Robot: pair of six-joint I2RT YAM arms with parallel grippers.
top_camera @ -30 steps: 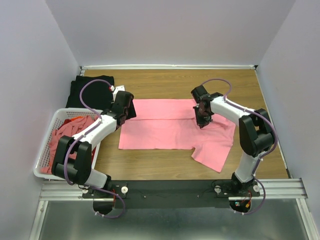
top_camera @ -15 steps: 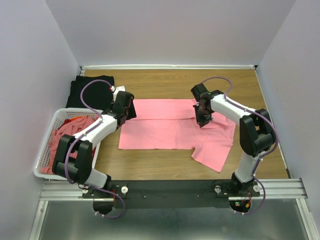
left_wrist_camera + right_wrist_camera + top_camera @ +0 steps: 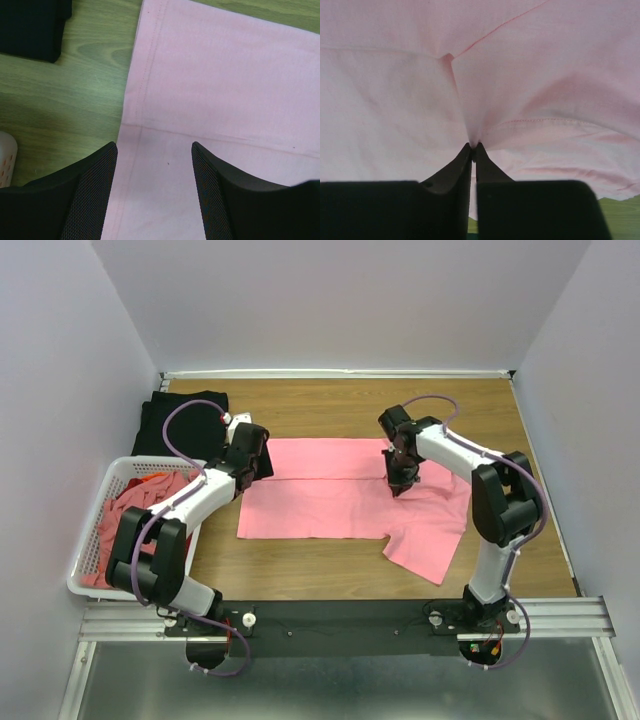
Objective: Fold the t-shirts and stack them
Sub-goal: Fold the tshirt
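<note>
A salmon-pink t-shirt lies spread on the wooden table, its top part folded down and a sleeve sticking out at the lower right. My right gripper is down on its right part, shut on a pinch of the pink cloth, which puckers into the right gripper's fingertips. Over the shirt's left edge hovers my left gripper, open with nothing between the fingers. A folded black t-shirt lies at the back left.
A white slatted basket at the left holds more pink and red shirts; its corner shows in the left wrist view. Grey walls close in the table on three sides. Bare wood shows in front of the shirt.
My right gripper has shifted slightly to the left and back on the shirt, still pinching the cloth. The left arm has not moved.
</note>
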